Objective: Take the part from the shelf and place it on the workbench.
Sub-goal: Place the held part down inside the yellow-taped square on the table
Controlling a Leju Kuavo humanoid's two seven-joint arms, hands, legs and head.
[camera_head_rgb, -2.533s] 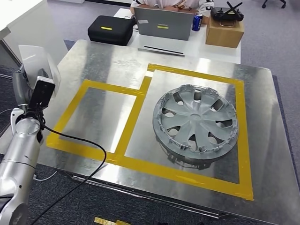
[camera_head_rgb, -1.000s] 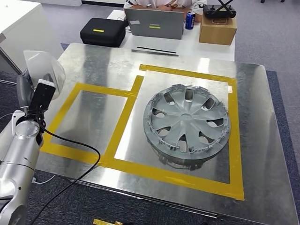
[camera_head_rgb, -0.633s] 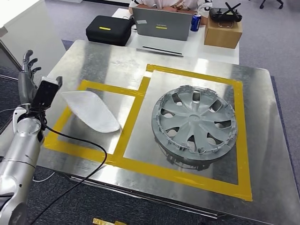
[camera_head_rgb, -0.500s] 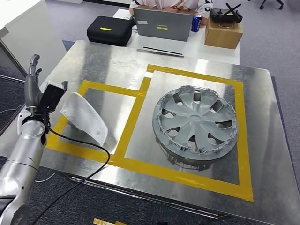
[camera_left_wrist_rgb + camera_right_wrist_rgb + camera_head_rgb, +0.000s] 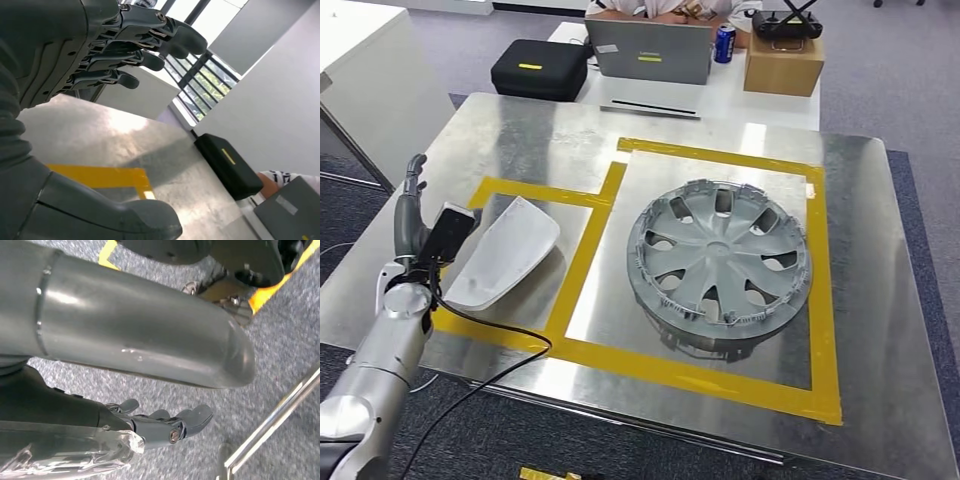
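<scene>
The part (image 5: 505,250), a pale silver curved shell, lies on the metal workbench (image 5: 516,130) inside the left yellow-taped square (image 5: 539,190). My left hand (image 5: 410,215) stands just left of it at the table's left edge, fingers up and apart, holding nothing. In the left wrist view the fingers (image 5: 143,47) and the thumb (image 5: 113,215) are spread over the bench with nothing between them. My right hand (image 5: 166,425) hangs over grey carpet, fingers stretched out and empty.
A grey hubcap (image 5: 718,262) fills the right taped square. Behind the bench stands a white table with a laptop (image 5: 648,50), a black case (image 5: 539,68), a can (image 5: 724,42) and a cardboard box (image 5: 783,60); a person sits there. A white cabinet (image 5: 358,70) stands at the left.
My left hand, which held the part up beside the bench, has let it go. The part now lies in the left square and the hand is open beside it.
</scene>
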